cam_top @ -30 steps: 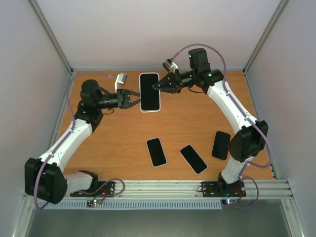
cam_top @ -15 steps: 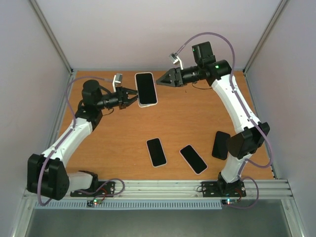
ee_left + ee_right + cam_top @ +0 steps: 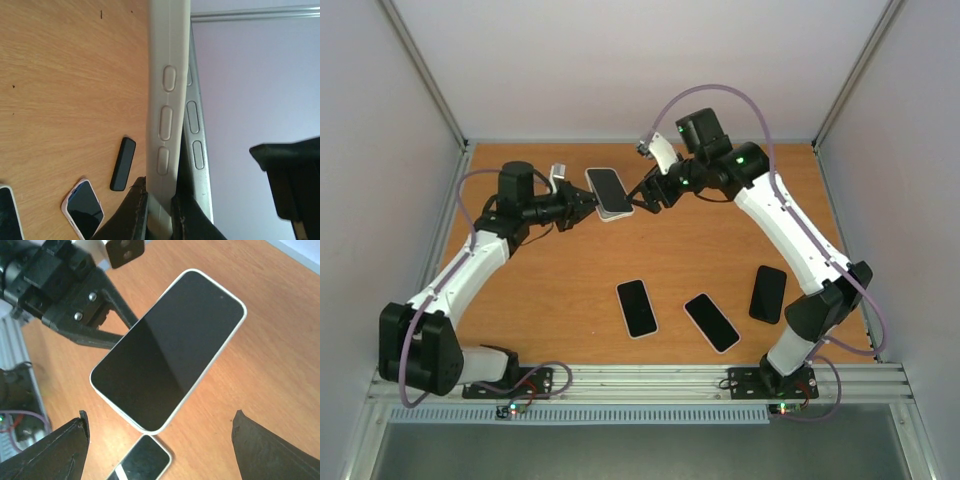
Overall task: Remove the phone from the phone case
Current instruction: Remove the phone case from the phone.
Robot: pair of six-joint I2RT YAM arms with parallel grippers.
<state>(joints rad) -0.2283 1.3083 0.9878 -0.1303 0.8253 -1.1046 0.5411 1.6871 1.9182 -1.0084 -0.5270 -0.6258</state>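
The phone (image 3: 167, 350) shows a dark screen and sits partly out of the white phone case (image 3: 167, 100), held in the air over the back of the table. My left gripper (image 3: 157, 189) is shut on the case's side wall, which carries button bumps. The phone's metal edge (image 3: 196, 145) shows just beside that wall, a dark gap between them. In the top view the left gripper (image 3: 582, 207) holds the partly cased phone (image 3: 608, 192) at its left end. My right gripper (image 3: 642, 193) stands open at the phone's right end, its fingers (image 3: 60, 450) spread wide and touching nothing.
Two phones with white rims (image 3: 636, 307) (image 3: 711, 322) and one black phone (image 3: 768, 293) lie on the wooden table (image 3: 560, 290) nearer the arm bases. Grey walls enclose the table at the back and both sides.
The right gripper let go of the phone's right edge, opened wide and swung back toward it. The left gripper drew the partly cased phone left and tilted it.
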